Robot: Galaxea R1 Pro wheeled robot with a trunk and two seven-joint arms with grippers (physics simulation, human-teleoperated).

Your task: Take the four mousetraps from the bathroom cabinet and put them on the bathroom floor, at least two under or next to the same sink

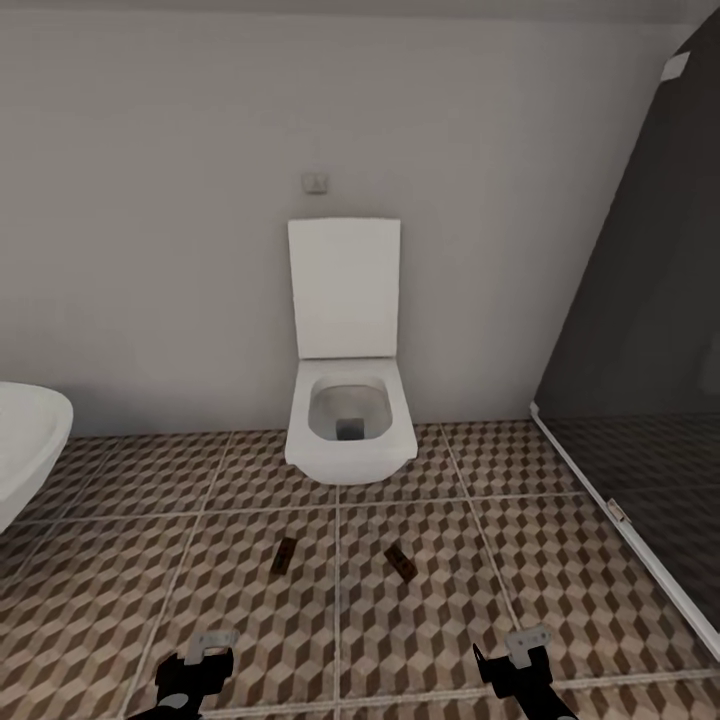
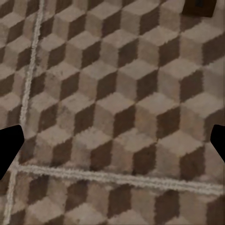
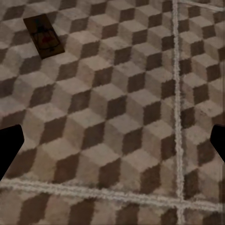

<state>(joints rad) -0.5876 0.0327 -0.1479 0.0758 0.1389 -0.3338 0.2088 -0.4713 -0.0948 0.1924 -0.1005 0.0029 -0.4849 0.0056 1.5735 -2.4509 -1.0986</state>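
Two mousetraps lie flat on the cube-patterned bathroom floor (image 1: 420, 640) in front of the toilet: one (image 1: 284, 555) left of a grout line, the other (image 1: 401, 564) right of it. My left gripper (image 1: 197, 668) hovers low over the tiles, short of the left mousetrap (image 2: 199, 6), open and empty. My right gripper (image 1: 514, 662) is also open and empty, short of the right mousetrap (image 3: 43, 35). The black fingertips (image 2: 9, 145) of the left gripper and those (image 3: 9, 145) of the right stand wide apart over bare tile. The cabinet is out of view.
A white square toilet (image 1: 348, 420) with its lid up stands against the grey wall ahead. A rounded white rim (image 1: 25, 440) juts in at the left edge. A dark glass shower screen (image 1: 640, 380) with a white floor rail closes off the right side.
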